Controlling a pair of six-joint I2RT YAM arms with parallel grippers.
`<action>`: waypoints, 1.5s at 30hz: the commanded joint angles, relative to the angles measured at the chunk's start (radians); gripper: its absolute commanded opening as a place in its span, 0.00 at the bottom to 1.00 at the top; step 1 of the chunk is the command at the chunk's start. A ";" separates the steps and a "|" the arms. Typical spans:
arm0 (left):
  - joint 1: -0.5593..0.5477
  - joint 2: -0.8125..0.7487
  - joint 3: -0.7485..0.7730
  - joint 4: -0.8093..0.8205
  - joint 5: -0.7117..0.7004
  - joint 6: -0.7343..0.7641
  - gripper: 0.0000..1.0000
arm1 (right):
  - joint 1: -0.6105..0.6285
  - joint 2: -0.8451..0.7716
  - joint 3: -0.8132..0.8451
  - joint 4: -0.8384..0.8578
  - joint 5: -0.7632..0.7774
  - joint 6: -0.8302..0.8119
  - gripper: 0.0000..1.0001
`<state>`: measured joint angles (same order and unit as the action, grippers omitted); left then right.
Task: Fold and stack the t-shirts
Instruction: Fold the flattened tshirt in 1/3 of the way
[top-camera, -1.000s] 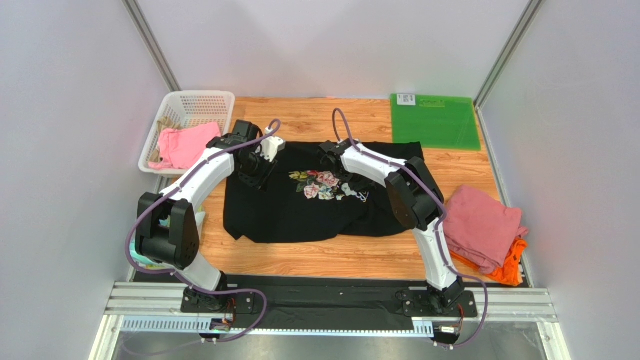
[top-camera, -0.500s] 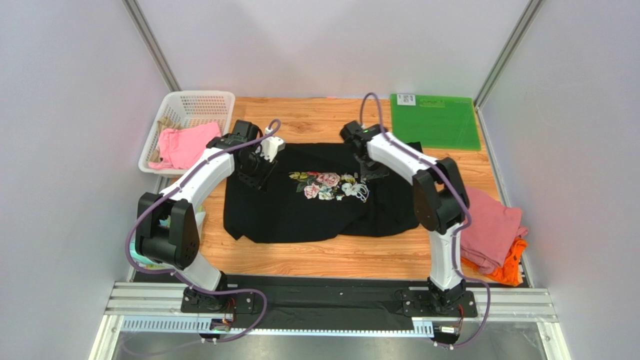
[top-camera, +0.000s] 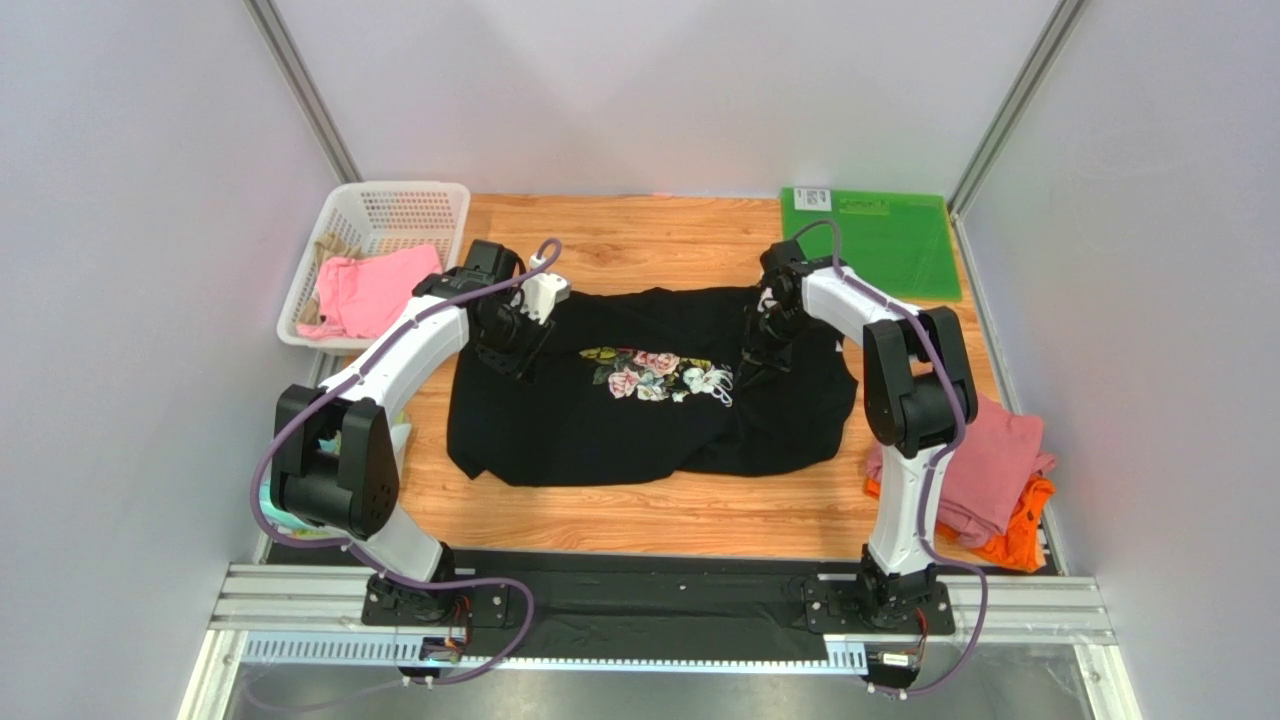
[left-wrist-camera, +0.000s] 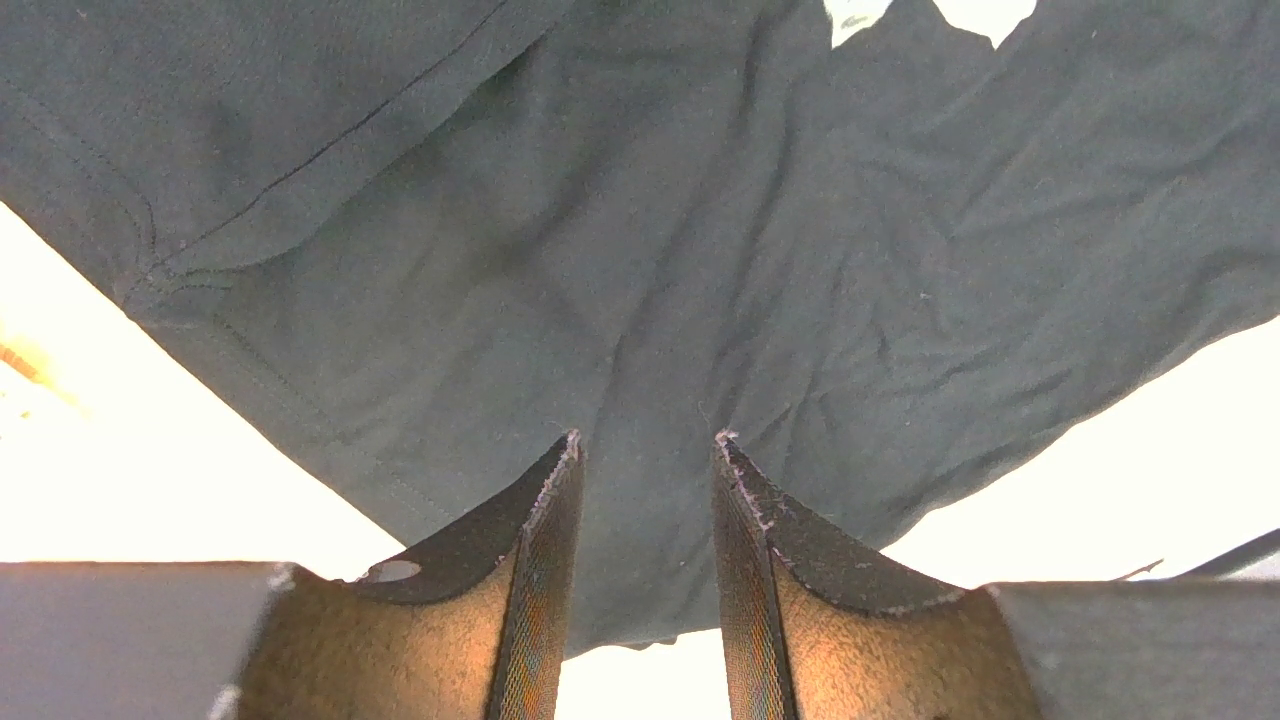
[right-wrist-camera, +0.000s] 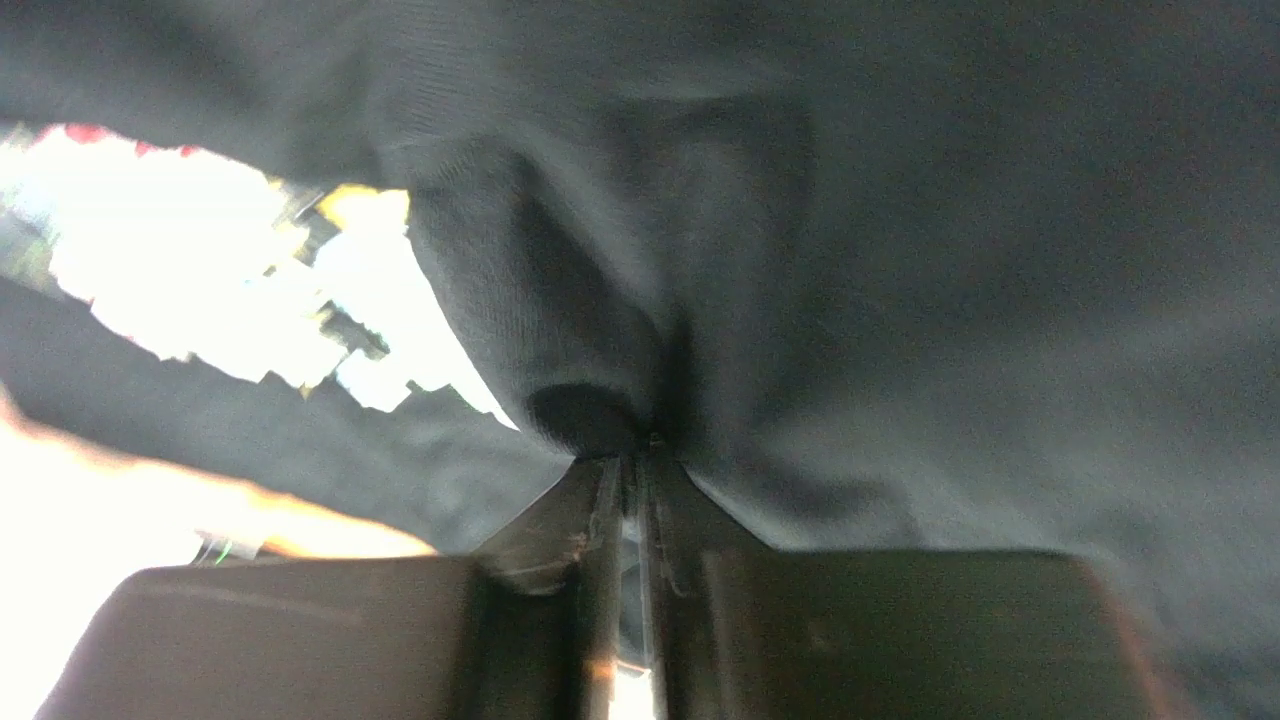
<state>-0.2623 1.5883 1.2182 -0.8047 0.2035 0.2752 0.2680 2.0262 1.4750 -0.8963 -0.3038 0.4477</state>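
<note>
T-shirt (top-camera: 646, 420), large, black, soft cloth with a small floral chest print, lies spread on the wooden table (top-camera: 646, 518). The right gripper (right-wrist-camera: 634, 450) pinches a fold near its right side. The left gripper (left-wrist-camera: 646, 440), fingers narrowly parted, sits over its far-left part.

The counter (top-camera: 646, 518) is made of brown wood. A big black t-shirt (top-camera: 601, 428) lies spread out in the middle. A flat green mat (top-camera: 872, 248) lies in the far right corner. A white basket (top-camera: 394, 203) sits at the far left corner. At the right edge lies an orange t-shirt (top-camera: 1029, 533), with a folded pink t-shirt (top-camera: 992, 458) on top of it.
</note>
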 joint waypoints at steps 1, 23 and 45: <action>-0.006 -0.014 0.007 -0.005 0.011 0.012 0.43 | -0.009 0.002 -0.054 0.068 -0.374 -0.040 0.23; -0.006 -0.005 0.014 -0.001 0.014 0.004 0.43 | 0.313 -0.359 -0.080 -0.118 0.576 -0.017 0.36; -0.006 -0.028 0.001 -0.019 0.002 0.015 0.43 | 0.435 -0.370 -0.323 -0.039 0.746 0.283 0.33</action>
<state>-0.2623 1.5887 1.2182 -0.8124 0.2039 0.2749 0.7055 1.6817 1.1328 -0.9985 0.3523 0.6788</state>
